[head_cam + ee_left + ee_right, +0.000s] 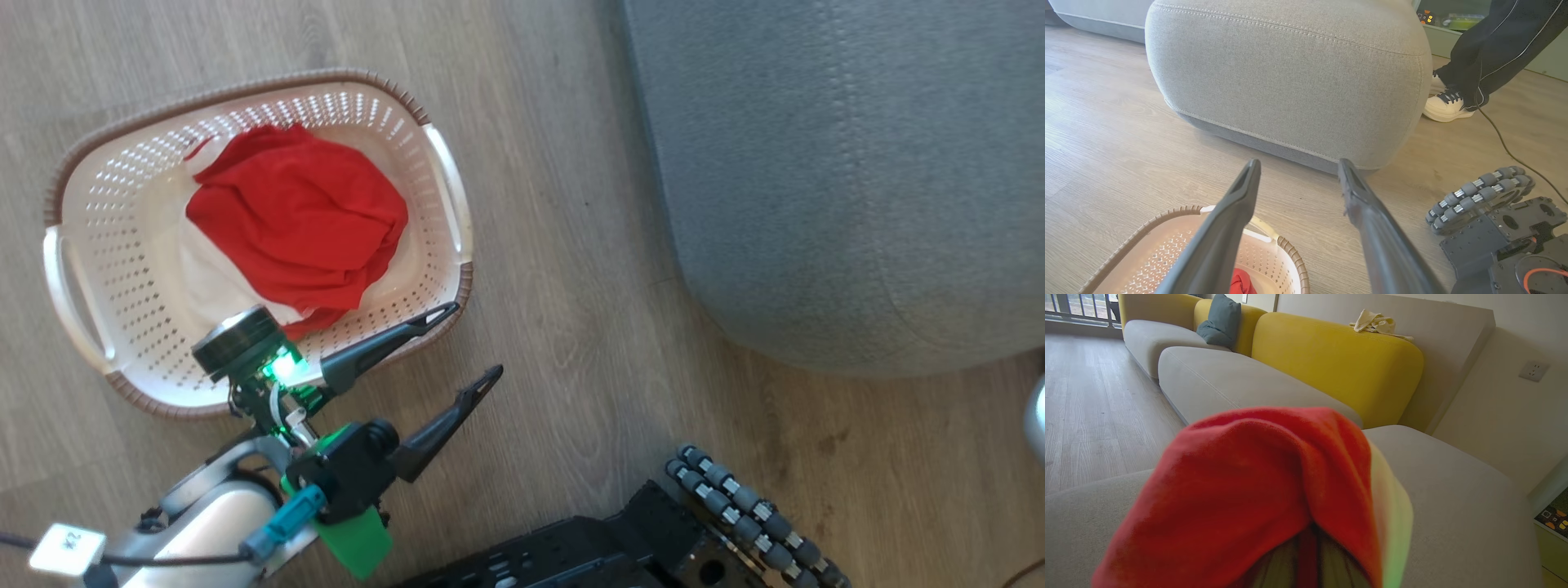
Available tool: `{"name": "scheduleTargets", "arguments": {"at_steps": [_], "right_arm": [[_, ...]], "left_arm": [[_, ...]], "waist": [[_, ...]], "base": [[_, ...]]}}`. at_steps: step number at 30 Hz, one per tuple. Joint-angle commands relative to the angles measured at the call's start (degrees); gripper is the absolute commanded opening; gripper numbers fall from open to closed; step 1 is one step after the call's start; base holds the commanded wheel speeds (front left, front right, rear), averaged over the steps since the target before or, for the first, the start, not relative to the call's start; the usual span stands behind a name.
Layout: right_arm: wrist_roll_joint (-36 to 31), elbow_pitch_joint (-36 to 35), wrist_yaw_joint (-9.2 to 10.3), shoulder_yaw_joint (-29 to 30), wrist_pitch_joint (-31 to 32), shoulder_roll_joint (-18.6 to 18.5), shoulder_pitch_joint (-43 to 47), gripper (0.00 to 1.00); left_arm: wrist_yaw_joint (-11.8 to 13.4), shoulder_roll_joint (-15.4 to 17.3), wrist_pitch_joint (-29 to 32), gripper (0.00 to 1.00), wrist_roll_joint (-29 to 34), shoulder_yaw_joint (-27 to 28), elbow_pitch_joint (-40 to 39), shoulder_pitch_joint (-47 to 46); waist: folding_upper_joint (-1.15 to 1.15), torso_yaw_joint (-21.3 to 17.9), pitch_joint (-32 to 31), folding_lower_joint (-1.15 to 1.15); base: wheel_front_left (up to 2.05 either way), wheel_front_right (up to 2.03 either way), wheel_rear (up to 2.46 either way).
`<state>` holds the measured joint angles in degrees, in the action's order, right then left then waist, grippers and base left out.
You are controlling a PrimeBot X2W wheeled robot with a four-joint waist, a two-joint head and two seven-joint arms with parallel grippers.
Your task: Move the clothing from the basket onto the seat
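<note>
Garment point(1241, 490) drapes right jaws; second garment point(298, 220) in basket point(114, 269).

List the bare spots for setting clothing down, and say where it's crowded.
Free: the grey seat top, beside the yellow backrest; the floor strip between basket and seat. Crowded: the basket's middle, under a red garment.

Soft daylight; nearby clothing point(1241, 498) blurred
</note>
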<state>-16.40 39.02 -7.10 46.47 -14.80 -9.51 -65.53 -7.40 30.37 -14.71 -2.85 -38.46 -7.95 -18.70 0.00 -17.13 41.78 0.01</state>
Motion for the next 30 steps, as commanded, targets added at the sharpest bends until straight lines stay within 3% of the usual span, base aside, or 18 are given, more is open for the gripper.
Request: {"name": "scheduleTargets", "arguments": {"at_steps": [1,4,12,13,14,24,30], "right_arm": [[-1.8,0.2,-0.39,0.8,-0.2,-2.2,-1.8,0.00],[-6.1,6.0,-0.39,3.3,0.3,-3.1,-3.1,0.00],[-13.2,15.8,-0.39,7.0,2.1,-4.7,-5.7,0.00],[-13.8,16.2,-0.39,7.4,1.9,-5.0,-5.8,0.36],[-14.4,16.3,-0.39,7.7,1.6,-5.3,-5.9,1.00],[-18.3,18.0,-0.39,8.8,0.4,-6.5,-5.2,1.00],[-19.8,21.4,-0.39,6.3,1.8,-8.6,-2.0,1.00]], "left_arm": [[0.1,0.9,-0.3,1.00,-0.2,2.1,-1.9,0.6],[0.0,-1.1,-0.3,1.00,-3.9,3.9,-1.4,1.3],[-0.1,-2.6,-0.3,1.00,-4.4,4.7,-1.4,-0.1],[-0.1,-2.8,-0.3,1.00,-4.6,4.6,-1.2,-0.2],[-0.1,-3.0,-0.3,1.00,-4.7,4.5,-1.0,-0.4],[-0.1,-6.3,-0.3,1.00,-5.4,1.5,1.2,-2.5],[-0.1,-10.4,-0.3,1.00,-5.3,-0.2,2.9,-3.3]], "waist": [[0.00,0.7,0.7,-0.01],[0.00,1.7,1.2,-0.01],[0.00,4.1,1.5,-0.01],[0.00,4.3,1.4,-0.01],[0.00,4.6,1.3,-0.01],[0.00,5.4,-4.1,-0.01],[0.00,6.4,-10.8,-0.01]], "base": [[0.00,0.00,0.00],[0.00,0.00,0.00],[0.00,0.00,0.00],[0.00,0.00,0.00],[0.00,0.00,0.00],[0.00,0.00,0.00],[0.00,0.00,0.00]]}}
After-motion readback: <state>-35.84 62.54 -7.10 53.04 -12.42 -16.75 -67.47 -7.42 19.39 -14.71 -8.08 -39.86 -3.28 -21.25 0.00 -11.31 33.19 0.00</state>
